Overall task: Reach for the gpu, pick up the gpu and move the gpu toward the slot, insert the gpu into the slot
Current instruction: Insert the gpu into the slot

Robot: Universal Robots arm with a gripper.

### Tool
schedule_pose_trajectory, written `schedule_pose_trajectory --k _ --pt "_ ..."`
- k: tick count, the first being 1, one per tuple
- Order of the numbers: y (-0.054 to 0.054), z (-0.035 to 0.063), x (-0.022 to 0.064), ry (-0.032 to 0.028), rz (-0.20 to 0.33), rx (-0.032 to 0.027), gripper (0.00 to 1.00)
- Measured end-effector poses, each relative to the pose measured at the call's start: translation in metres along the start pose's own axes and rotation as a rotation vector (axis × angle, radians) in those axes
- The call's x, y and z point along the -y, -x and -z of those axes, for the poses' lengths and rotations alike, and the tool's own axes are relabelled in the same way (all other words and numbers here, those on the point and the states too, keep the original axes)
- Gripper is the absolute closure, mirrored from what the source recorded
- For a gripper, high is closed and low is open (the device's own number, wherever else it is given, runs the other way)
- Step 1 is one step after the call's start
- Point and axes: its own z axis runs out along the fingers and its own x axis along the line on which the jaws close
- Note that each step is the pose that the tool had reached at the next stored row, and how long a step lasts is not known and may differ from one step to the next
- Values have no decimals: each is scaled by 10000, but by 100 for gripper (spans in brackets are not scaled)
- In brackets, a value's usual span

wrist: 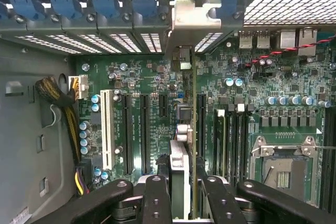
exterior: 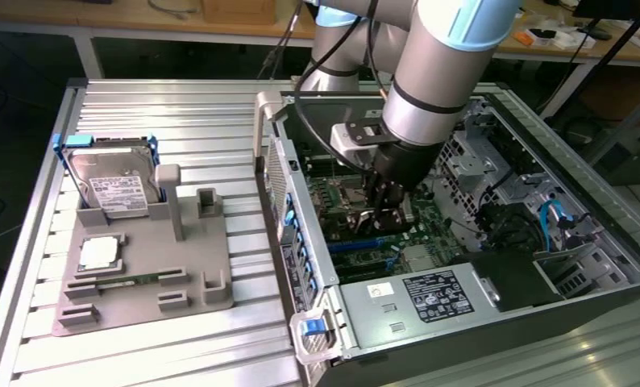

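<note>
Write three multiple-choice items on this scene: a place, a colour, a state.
1. The boxy silver hard drive with a white label stands: A) on the green motherboard B) on the grey plastic fixture C) in the tool.
2. The row of plastic latches by the card bays is: A) red B) blue C) yellow.
3. The tool is: A) open, empty B) shut on the hard drive C) shut on the thin dark-green circuit card.
Key: B, it stands propped on the fixture; B, the latches show blue; C, the card sits clamped in it.
</note>
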Motion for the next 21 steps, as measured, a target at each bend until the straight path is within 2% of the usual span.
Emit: schedule_pose_trajectory --k 5,21 --pt "1 -54 -24 -1 1 0 72" --pt "1 -96 -84 -3 4 2 72"
